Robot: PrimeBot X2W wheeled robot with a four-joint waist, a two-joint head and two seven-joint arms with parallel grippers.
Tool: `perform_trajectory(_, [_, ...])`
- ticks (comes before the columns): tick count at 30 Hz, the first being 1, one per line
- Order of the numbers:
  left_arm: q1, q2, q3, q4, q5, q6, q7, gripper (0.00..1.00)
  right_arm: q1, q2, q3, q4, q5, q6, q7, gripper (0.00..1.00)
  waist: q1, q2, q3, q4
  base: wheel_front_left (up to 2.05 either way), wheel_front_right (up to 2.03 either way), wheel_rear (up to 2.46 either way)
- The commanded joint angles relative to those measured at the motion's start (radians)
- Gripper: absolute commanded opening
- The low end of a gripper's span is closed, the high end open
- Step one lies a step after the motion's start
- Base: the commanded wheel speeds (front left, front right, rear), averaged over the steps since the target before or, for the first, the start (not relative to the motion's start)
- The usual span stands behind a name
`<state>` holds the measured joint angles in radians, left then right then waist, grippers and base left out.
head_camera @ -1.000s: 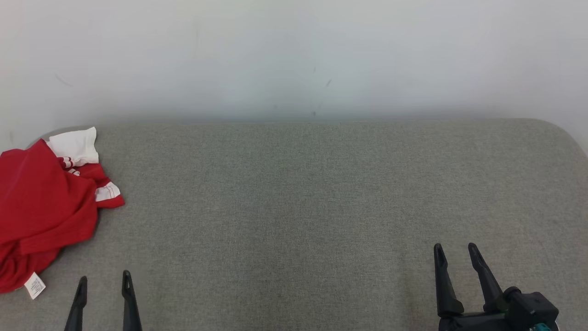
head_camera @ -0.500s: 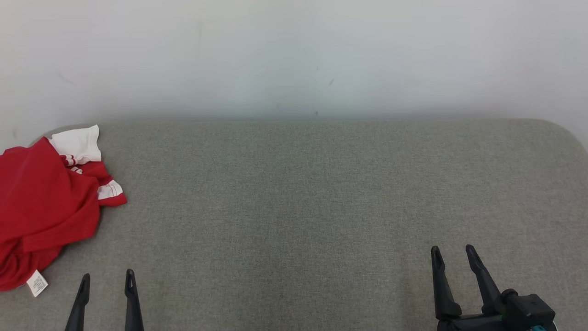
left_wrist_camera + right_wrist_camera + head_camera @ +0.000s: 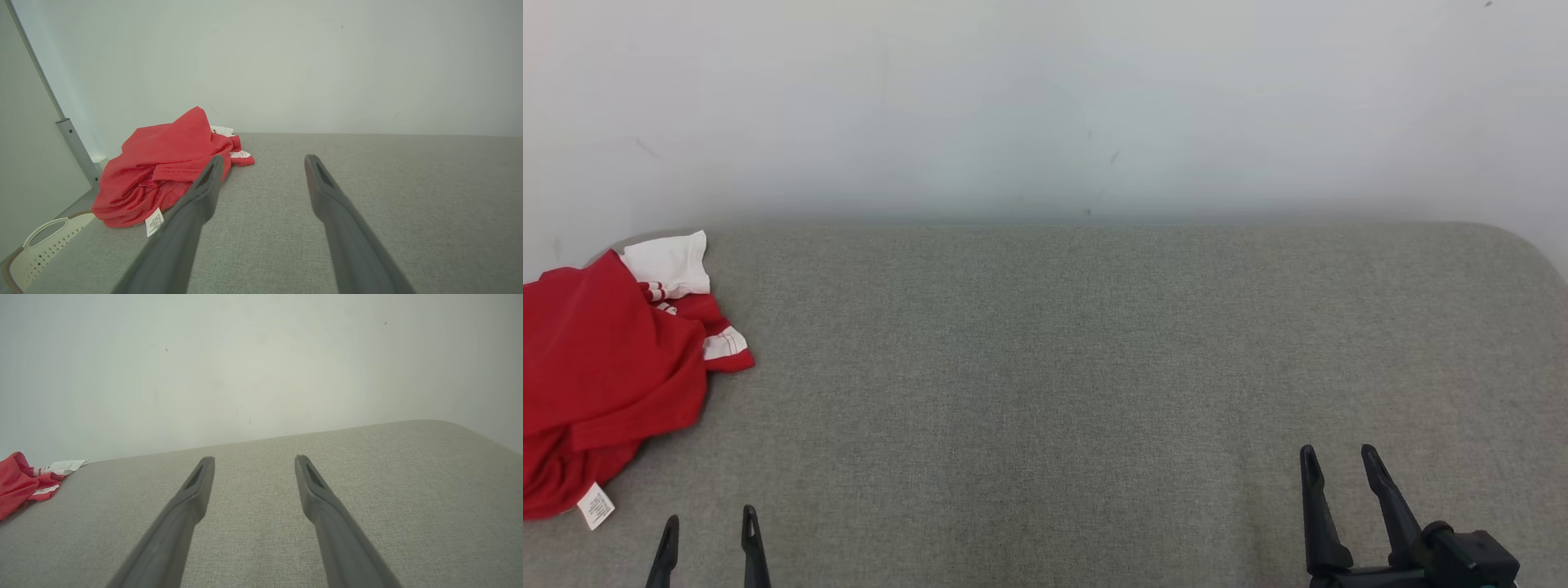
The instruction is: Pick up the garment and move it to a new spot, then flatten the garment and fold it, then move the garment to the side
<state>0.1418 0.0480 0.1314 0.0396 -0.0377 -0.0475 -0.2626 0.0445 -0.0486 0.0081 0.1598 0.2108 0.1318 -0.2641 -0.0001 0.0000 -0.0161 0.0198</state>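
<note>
left hand (image 3: 709, 523) hangs wide and empty at the near edge, just beside the garment (image 3: 605, 384); right hand (image 3: 1338, 457) is just as wide and empty, well apart on the other side. the garment is a red heap with white trim, crumpled at the far left end of the grey surface (image 3: 1045, 392). part of it runs past the head view's left edge, and a white label (image 3: 596, 506) pokes out at its near hem. nothing is grasped yet, so the step in hand looks like the first pick-up. to do it well, the left hand should probably swing over the heap and come down on a raised fold near its top, not the flat hem, closing on a layer or two so the cloth lifts clean. the wide grey middle of the surface would make a good new spot. a basket (image 3: 41, 241) sits below the left end, and a sloppy drag could tip cloth into it. behind everything stands a plain wall (image 3: 1045, 106).
</note>
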Motion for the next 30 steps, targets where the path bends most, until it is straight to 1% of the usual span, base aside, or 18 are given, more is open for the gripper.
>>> perform_trajectory(1, [0.008,0.004,0.004,0.002,0.003,0.003,-0.003,1.00,0.014,-0.003,-0.004,0.003,0.008,-0.002,-0.001,1.00,0.0001,0.0000,-0.002,0.001,0.00,0.00,0.00])
perform_trajectory(3, [0.009,0.004,0.007,0.002,-0.006,0.008,-0.003,1.00,0.016,-0.003,-0.006,0.005,0.009,-0.002,-0.001,1.00,0.0001,0.0000,-0.004,0.002,0.00,0.00,0.00])
perform_trajectory(8, [0.014,0.004,0.022,-0.009,-0.017,-0.004,-0.003,1.00,0.017,-0.003,-0.012,0.006,0.009,-0.002,-0.001,1.00,0.0001,0.0000,-0.006,0.005,0.00,0.00,0.00])
perform_trajectory(13, [0.028,0.004,0.031,-0.004,-0.021,-0.039,-0.003,1.00,0.019,-0.003,-0.008,0.008,0.007,-0.002,-0.001,1.00,0.0001,0.0000,-0.008,0.008,0.00,0.00,0.00])
perform_trajectory(20, [0.035,0.004,0.054,-0.008,-0.038,-0.032,-0.003,1.00,0.018,-0.003,-0.004,0.011,0.007,-0.002,-0.001,1.00,0.0001,0.0000,-0.011,0.011,0.00,0.00,0.00])
perform_trajectory(30, [0.043,0.004,0.057,-0.016,-0.040,-0.025,-0.003,1.00,0.018,-0.003,-0.001,0.014,0.002,-0.002,-0.001,1.00,0.0001,0.0000,-0.012,0.019,0.00,0.00,0.00])
